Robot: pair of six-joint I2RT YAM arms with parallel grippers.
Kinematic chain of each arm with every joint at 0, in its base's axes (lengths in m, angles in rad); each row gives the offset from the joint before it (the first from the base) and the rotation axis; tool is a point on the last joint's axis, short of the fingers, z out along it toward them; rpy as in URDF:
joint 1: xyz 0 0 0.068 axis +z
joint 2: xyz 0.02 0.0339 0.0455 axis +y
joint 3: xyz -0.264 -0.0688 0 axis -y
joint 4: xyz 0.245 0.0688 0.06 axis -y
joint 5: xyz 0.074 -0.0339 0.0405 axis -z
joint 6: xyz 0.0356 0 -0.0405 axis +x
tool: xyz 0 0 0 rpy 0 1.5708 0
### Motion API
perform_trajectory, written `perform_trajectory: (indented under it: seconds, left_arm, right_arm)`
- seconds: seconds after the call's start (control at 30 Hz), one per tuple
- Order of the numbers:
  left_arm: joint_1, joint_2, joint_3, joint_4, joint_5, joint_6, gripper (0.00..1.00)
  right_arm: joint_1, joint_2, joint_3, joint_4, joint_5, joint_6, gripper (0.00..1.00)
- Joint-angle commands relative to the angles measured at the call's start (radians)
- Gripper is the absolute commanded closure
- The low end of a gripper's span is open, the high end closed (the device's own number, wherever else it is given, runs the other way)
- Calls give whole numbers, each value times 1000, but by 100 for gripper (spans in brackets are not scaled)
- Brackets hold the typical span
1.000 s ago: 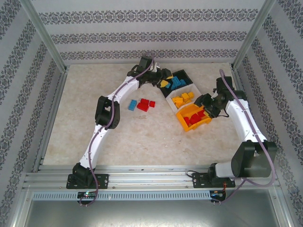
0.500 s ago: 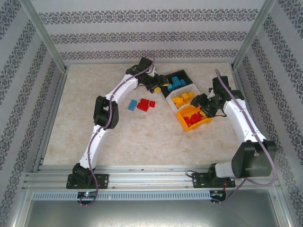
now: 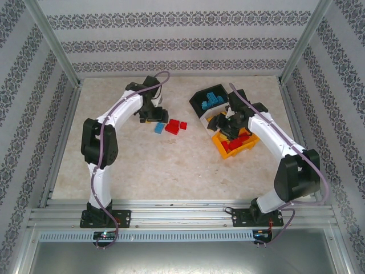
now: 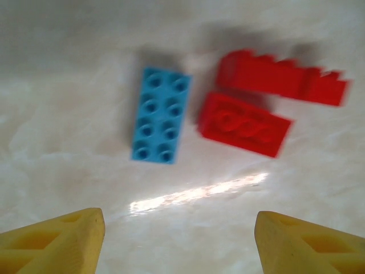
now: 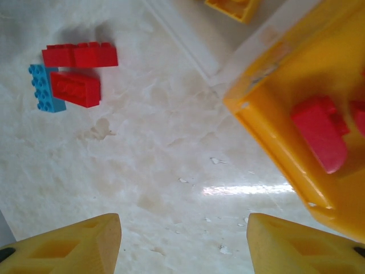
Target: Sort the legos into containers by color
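Four loose legos lie mid-table: a light blue brick (image 3: 159,128) (image 4: 161,114) and three red bricks (image 3: 175,126) (image 4: 245,123) just right of it. My left gripper (image 3: 149,116) (image 4: 179,220) hovers just left of them, open, with nothing between its yellow fingers. The containers stand in a row: the black bin (image 3: 198,101) with blue legos, the white bin (image 3: 203,120) partly under my right arm, and the orange bin (image 3: 227,152) (image 5: 268,131) holding red legos (image 5: 319,134). My right gripper (image 3: 219,123) (image 5: 183,222) is open and empty, above bare table beside the orange bin.
In the right wrist view the loose bricks (image 5: 71,77) lie far off at upper left, and a yellow lego (image 5: 234,7) sits in the white bin at the top edge. Patterned walls and metal frame posts (image 3: 54,45) ring the table.
My left arm has swung away from the bins to the left, down beside the loose bricks, its jaws widening. My right arm has moved left from the orange bin toward the white one.
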Motion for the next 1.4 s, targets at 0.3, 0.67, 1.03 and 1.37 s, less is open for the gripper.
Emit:
perform_trajectory:
  seconds: [0.3, 0.67, 1.03, 1.37]
  left_arm:
    - [7, 61, -71, 87, -35, 150, 30]
    - [7, 178, 22, 83, -22, 158, 30]
    - [6, 277, 132, 34, -33, 168, 46]
    - [25, 260, 95, 24, -7, 156, 61]
  right_arm:
    - [9, -10, 46, -53, 48, 6, 39]
    - [-4, -6, 54, -77, 55, 0, 39]
    - [-6, 25, 77, -79, 49, -2, 39]
    - [-6, 33, 90, -75, 53, 5, 39]
